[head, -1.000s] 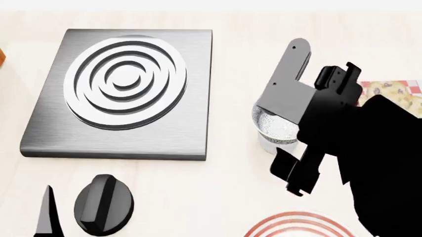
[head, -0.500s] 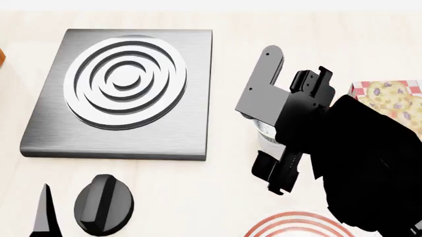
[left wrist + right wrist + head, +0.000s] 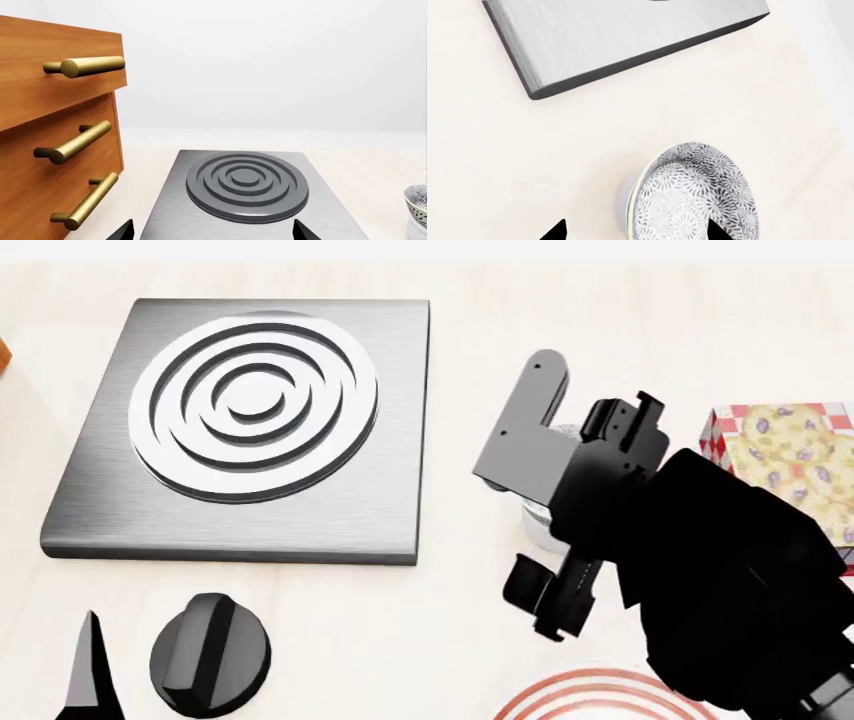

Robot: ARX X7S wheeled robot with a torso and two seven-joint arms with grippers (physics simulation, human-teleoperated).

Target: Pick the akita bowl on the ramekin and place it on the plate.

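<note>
The akita bowl [image 3: 694,192] is seated on the ramekin [image 3: 625,207], which stands on the desk [image 3: 467,580] beside the near right corner of the stove plate [image 3: 254,425]. In the right wrist view the bowl lies directly ahead of the right pincer [image 3: 634,232] and between its two dark fingertips [image 3: 554,232], which are held apart — the bowl's rim is not yet touched. The bowl is round, so no long axis is offered; the coming closure is judged to depend only on the fingertips straddling the rim. In the head view the bowl is almost wholly hidden under the right arm [image 3: 694,550], with only a sliver of the ramekin shown.

The right arm is by far the nearer. The left pincer [image 3: 210,232] rests well apart near the stove knob [image 3: 210,653]; its tips are seen spread in its wrist view. The plate [image 3: 601,695] lies near the robot, at the lower edge of the head view, short of the bowl.

Against the picture of a second ago, the right arm has shifted left and toward the robot, so that more of the bowl is covered — the printed box [image 3: 787,455] at the right is now more exposed.
</note>
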